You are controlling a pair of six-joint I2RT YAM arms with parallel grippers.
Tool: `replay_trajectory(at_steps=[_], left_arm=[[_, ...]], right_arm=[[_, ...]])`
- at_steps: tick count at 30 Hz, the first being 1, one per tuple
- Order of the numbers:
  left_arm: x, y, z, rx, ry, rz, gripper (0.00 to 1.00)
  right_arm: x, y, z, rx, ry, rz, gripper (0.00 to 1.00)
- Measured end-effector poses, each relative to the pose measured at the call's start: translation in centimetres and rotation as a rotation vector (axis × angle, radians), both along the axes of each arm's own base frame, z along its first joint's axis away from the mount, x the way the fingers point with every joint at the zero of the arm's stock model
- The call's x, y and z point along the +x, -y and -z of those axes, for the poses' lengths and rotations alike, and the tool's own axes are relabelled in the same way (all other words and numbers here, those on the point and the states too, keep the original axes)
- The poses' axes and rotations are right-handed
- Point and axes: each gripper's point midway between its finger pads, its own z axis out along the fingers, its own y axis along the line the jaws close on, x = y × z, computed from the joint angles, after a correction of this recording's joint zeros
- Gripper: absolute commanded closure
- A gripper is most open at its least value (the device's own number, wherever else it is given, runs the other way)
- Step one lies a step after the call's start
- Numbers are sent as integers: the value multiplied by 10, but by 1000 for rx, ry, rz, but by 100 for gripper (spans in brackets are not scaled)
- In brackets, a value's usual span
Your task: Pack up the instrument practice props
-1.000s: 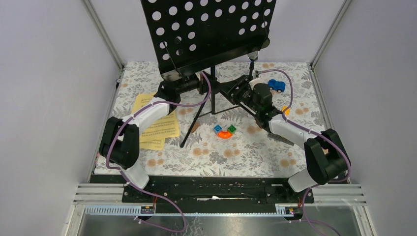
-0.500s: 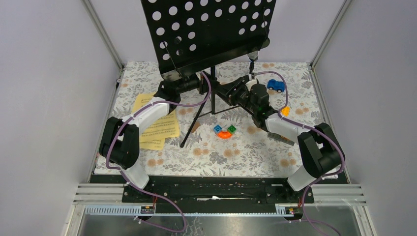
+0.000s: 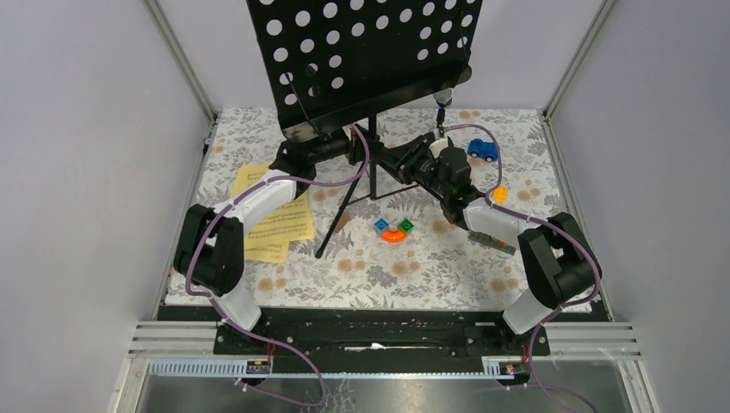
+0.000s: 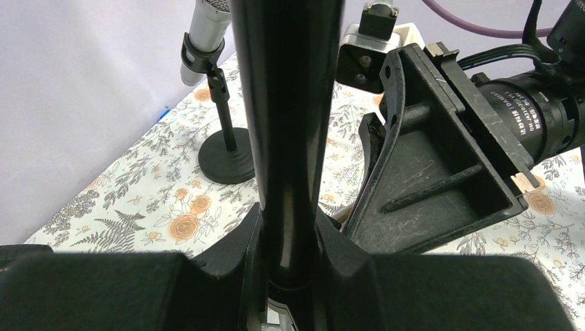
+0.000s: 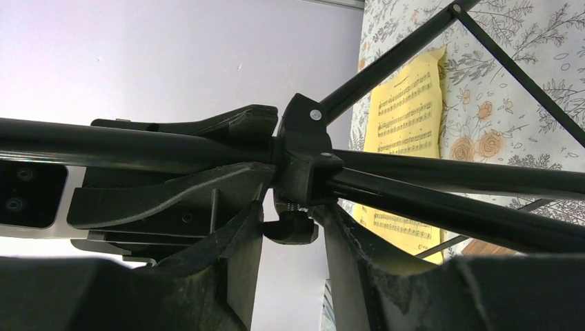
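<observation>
A black perforated rack [image 3: 370, 52] stands upright at the far middle of a flower-patterned table [image 3: 413, 267]. Its plate is raised and its three legs are spread, so it is not yet folded.

The left hand [image 4: 286, 231] is closed narrowly on the rack's pole, with a finger pressed against each side of it. The right hand [image 5: 290, 227] comes in from the other side. It sits at the leg hub, its fingers [image 5: 241, 241] set close on either side of a small knob under the hub. Whether they already press on the knob cannot be told. Judging by this, the step in hand is loosening the hub so the legs can fold.

Yellow pages [image 3: 280, 224] lie loose on the left of the table, partly under the left arm. In the left wrist view, a silver microphone [image 4: 207, 27] sits clipped in a short round-based holder [image 4: 224, 148] beyond the pole. The holder stands on the table. The black microphone and the second holder cannot be made out with certainty.

A blue car [image 3: 483, 150] sits at the far right and an orange block [image 3: 393, 231] lies near the rack's feet. Neither belongs to the task.

No box or bag for packing shows in any view. By the look of things the task is at an early stage and nothing is packed. The rack has yet to be collapsed, and the pages, microphones and holders all remain to be gathered.
</observation>
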Motion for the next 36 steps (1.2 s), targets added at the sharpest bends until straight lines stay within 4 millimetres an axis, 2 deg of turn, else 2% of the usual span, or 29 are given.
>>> replay_trajectory(at_steps=[2,5,13,23,36], left_arm=[[0,0,0,0,0,0,100],[0,0,0,0,0,0,100],[0,0,0,0,-1,-2,100],[1,-1,0,2,-5,-3,100],[5,-3,0,7,-8,-3,100]], right_arm=[[0,-1,1,0,0,-2,56],[1,-1,1,4,2,-4,63],[1,-1,0,-1,12,-7,100],[2,-3,0,-113,68,-23,100],[4,-8,0,-556,251,64,100]])
